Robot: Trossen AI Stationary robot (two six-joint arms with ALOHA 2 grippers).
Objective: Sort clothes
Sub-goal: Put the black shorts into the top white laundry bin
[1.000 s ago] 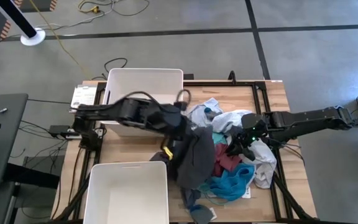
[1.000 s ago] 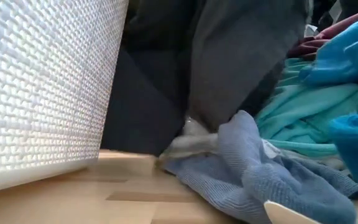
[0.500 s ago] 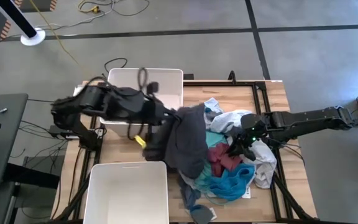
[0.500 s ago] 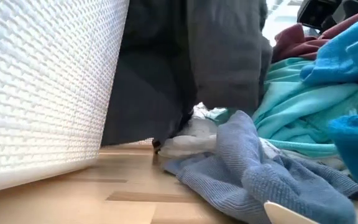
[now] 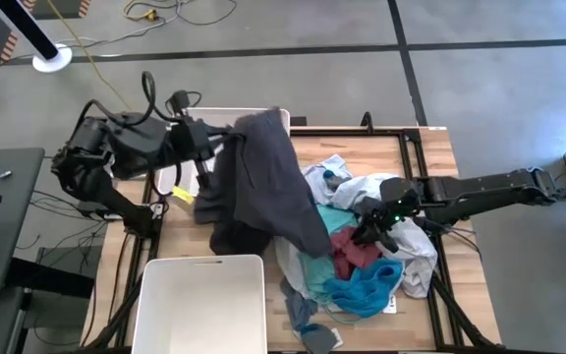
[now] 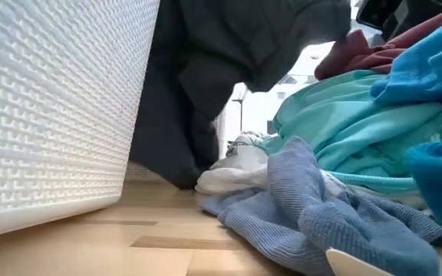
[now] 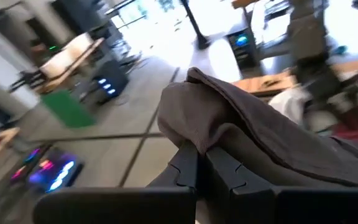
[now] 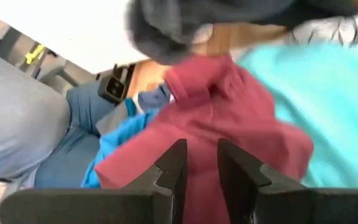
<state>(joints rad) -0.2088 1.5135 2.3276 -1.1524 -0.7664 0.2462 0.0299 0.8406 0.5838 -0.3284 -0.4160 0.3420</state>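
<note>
A big dark grey garment (image 5: 263,187) hangs from my left gripper (image 5: 220,138), which is shut on it above the far white bin (image 5: 187,122). The garment covers most of that bin and reaches across to the clothes pile. In the left wrist view the gripper (image 7: 202,163) has grey cloth (image 7: 247,130) bunched over its tips. My right gripper (image 5: 369,231) sits on the pile at the table's right, part open at a maroon garment (image 5: 348,252) that fills the space before its fingers (image 8: 202,165). Teal (image 5: 367,285), white (image 5: 416,251) and blue-grey (image 6: 305,203) clothes lie around it. My left gripper pinches a bunched fold of the dark grey garment (image 7: 194,134) between its two fingers, coming nearly level from the table's left. The cloth drapes down and away from the fingers. Its lower end (image 6: 176,172) rests on the table and against the pile. My right gripper has a ridge of the maroon garment (image 8: 199,134) before its two fingers, slanting down from the table's right. How many layers it has I cannot tell. The rest of the garment (image 8: 241,118) lies on the teal cloth of the pile.
A second white bin (image 5: 199,305) stands at the near left; its mesh-patterned wall (image 6: 52,115) fills the low view's left. The pile covers the table's middle and right. A strip of bare wood (image 5: 175,231) shows between the two bins.
My left gripper has risen and swung toward the table's far left, over the far bin, tipping up toward level. It has drawn the dark grey garment off the pile: the upper part is carried over the bin, and the lower end trails on the table by the pile.
</note>
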